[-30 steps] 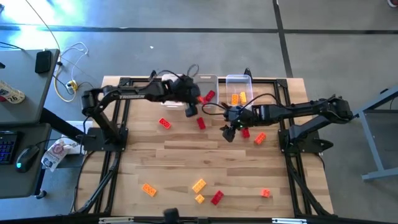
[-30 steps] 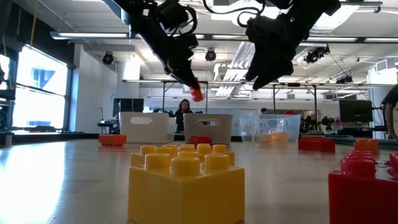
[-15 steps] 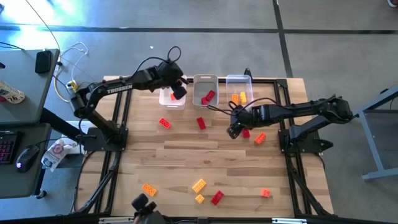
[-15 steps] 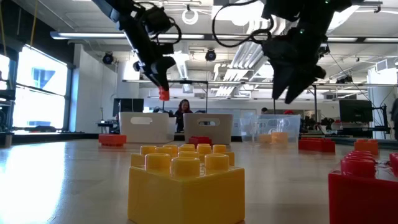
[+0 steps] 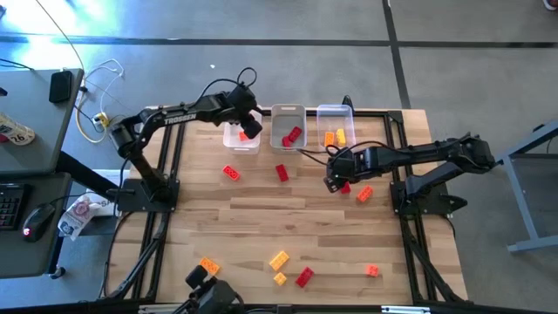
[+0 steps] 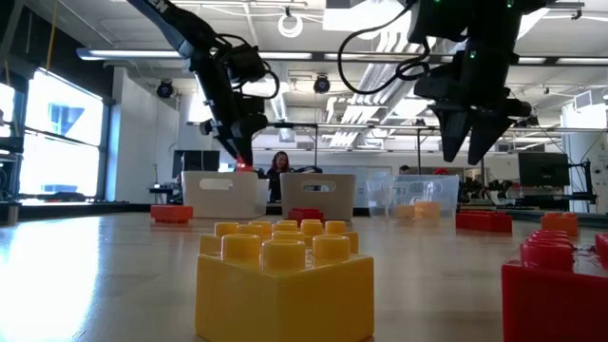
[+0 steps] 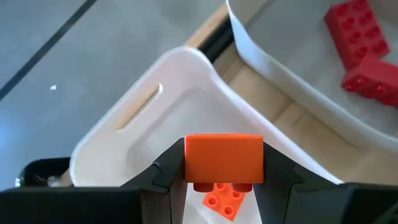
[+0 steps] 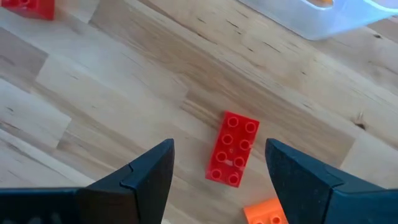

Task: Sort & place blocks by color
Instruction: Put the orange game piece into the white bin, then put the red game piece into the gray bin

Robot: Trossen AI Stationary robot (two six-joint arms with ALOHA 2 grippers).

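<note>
Wooden bench [image 5: 261,218] fills the frame, with three bins in a row at its far edge and blocks scattered across it. Over the leftmost bin [image 5: 237,138] hangs the left arm, its jaws [image 7: 224,167] clamped on an orange-red block [image 7: 224,158]; one like it already lies in the bin below. Let go off-centre, the block could clip the rim and bounce out onto the bench, or into the middle bin [image 5: 287,129] of red blocks just beside it. The right arm's jaws [image 8: 217,163] stand wide open above a red block [image 8: 233,148] on the bench near the clear bin [image 5: 336,122]. An orange block [image 8: 266,213] lies just beside it, so a skewed descent could nudge both or pinch the wrong one.
</note>
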